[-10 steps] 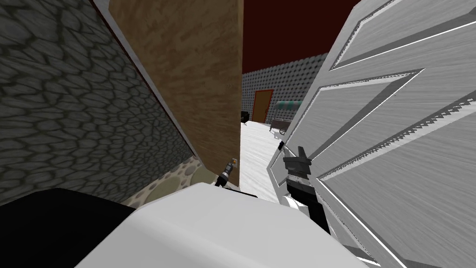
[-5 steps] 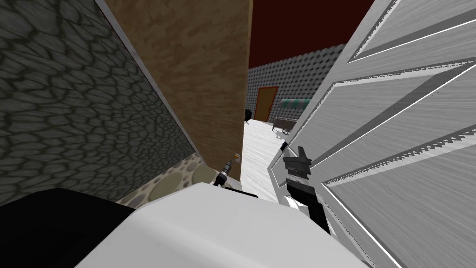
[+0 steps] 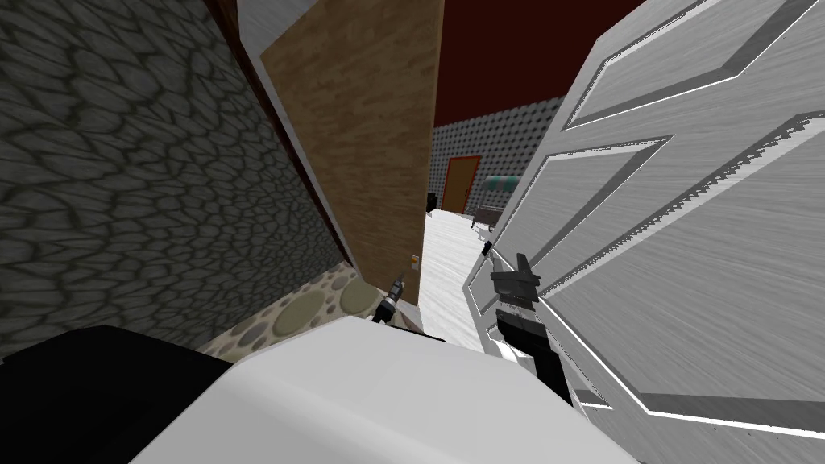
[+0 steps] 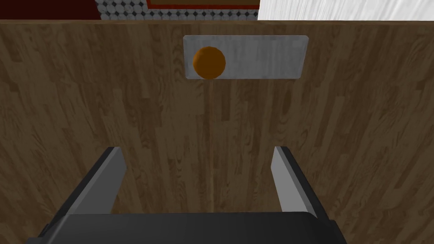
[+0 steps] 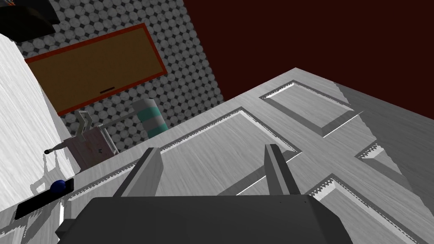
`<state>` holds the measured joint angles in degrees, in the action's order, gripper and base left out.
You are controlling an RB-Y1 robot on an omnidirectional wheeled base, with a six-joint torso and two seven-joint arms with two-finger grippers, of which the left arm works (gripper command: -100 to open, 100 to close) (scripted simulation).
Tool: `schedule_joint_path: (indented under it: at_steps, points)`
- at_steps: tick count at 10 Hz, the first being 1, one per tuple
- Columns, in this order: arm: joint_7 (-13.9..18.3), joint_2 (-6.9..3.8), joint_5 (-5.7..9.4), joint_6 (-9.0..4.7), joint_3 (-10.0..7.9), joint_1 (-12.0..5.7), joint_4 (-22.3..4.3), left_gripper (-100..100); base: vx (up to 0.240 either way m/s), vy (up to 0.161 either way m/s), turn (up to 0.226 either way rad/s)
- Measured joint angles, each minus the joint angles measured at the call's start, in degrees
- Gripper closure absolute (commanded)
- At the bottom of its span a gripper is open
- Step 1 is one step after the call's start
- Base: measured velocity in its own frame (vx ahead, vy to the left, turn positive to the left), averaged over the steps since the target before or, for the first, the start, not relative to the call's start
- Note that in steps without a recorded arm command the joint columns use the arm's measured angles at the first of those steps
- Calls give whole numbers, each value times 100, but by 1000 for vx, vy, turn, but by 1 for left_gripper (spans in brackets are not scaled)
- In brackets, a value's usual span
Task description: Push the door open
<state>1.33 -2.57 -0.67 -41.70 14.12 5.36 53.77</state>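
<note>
A brown wood-grain door [image 3: 362,145] stands ajar on my left, and a white panelled door [image 3: 685,242] stands on my right. My left gripper [image 3: 395,292] is low by the brown door's free edge. In the left wrist view the left gripper [image 4: 203,169] is open, facing the brown door [image 4: 127,118] just short of a grey plate [image 4: 254,57] with an orange knob [image 4: 209,62]. My right gripper [image 3: 516,278] is at the white door's edge. The right gripper [image 5: 214,169] is open and empty against the white door's panels [image 5: 237,144], near a blue knob [image 5: 58,185].
A dark cobbled wall [image 3: 121,177] runs along the left, above a pebble floor [image 3: 306,310]. Between the doors a white floor [image 3: 447,266] leads to a dotted wall with a red-framed brown door [image 3: 459,184] and a cart with a teal awning [image 3: 493,211].
My head view has hardly turned. The brown door now stands further off the cobbled wall, and a pale strip shows above it. Both arms keep their places.
</note>
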Motion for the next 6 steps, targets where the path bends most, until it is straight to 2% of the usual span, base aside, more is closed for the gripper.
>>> schedule_joint_path:
  at_steps: [2,6]
  points:
    - [-1,-19,4,-9,-10,-1,-19,-100,125,-28,-29]
    - [-23,-54,18,-55,-62,-52,-92,-100,206,-47,-20]
